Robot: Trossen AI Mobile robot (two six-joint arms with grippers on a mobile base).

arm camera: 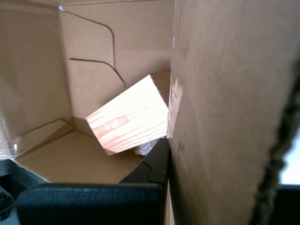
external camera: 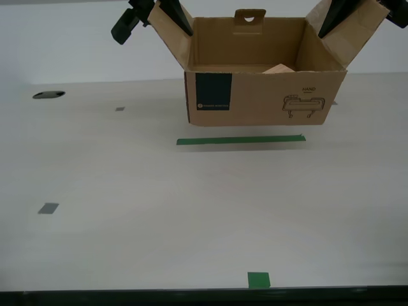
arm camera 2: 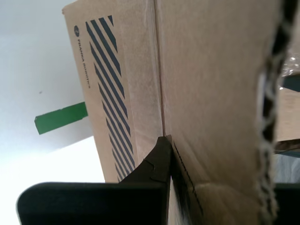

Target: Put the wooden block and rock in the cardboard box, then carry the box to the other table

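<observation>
While the cardboard box (external camera: 264,95) is seen at the far side of the white table (external camera: 191,210), just behind a long strip of green tape (external camera: 241,140), a dark shadow is seen under it, so it is judged to be held a little above the table. Its 2 side flaps are each gripped by 1 arm. In the first wrist view, my first gripper (arm camera: 164,159) is shut on a flap, with 1 finger inside the box. In the second wrist view, my second gripper (arm camera 2: 166,159) is shut on a flap too, with 1 finger on the striped outside wall. Which arm is at the exterior view's left cannot be told for sure.

The wooden block (arm camera: 131,119) is seen inside the box, tilted against a wall, and a corner of it is seen over the near wall in the exterior view. Something rough is seen just under the block, and it may be the rock, but this cannot be told.

The loading is judged to be done. The box hangs between the jaws, with its long side running from 1 gripper to the other. For the carry, both flaps must be kept level, or the box could tip or a flap could tear.
</observation>
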